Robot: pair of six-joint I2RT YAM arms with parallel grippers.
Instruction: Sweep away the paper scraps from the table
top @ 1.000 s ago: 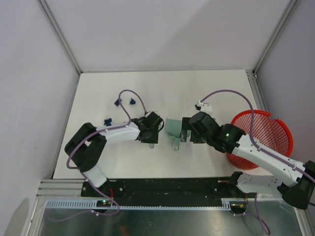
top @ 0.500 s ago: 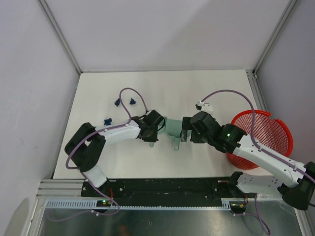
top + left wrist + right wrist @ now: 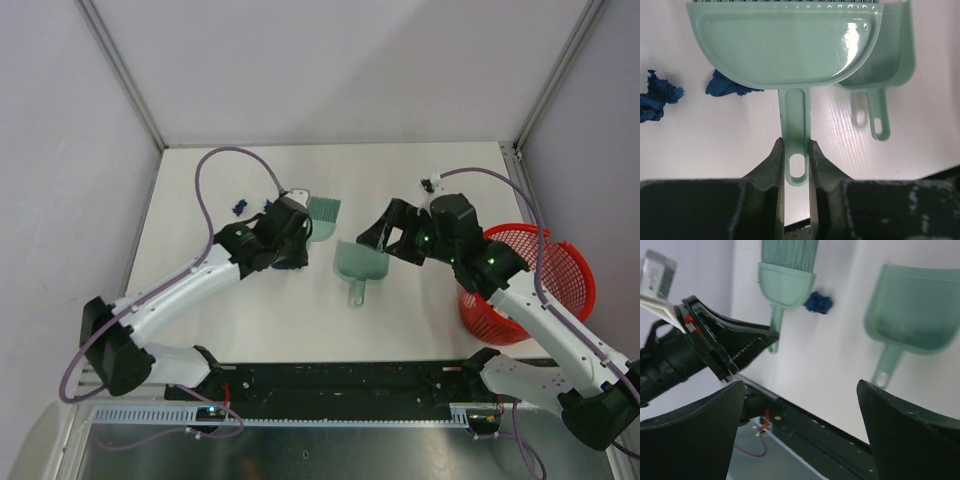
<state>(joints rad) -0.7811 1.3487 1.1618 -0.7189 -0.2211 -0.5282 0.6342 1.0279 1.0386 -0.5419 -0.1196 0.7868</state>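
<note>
Paper scraps (image 3: 727, 86), small, crumpled, dark blue, on white table (image 3: 715, 145)

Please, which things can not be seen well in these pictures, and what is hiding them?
Paper scraps: top view, the left arm covers some, so their count is uncertain.
Brush bristles: left wrist view, cut off by the top edge.
Dustpan: left wrist view, partly behind the brush head.
Red basket: top view, the right arm covers part of it; contents unclear.
</note>
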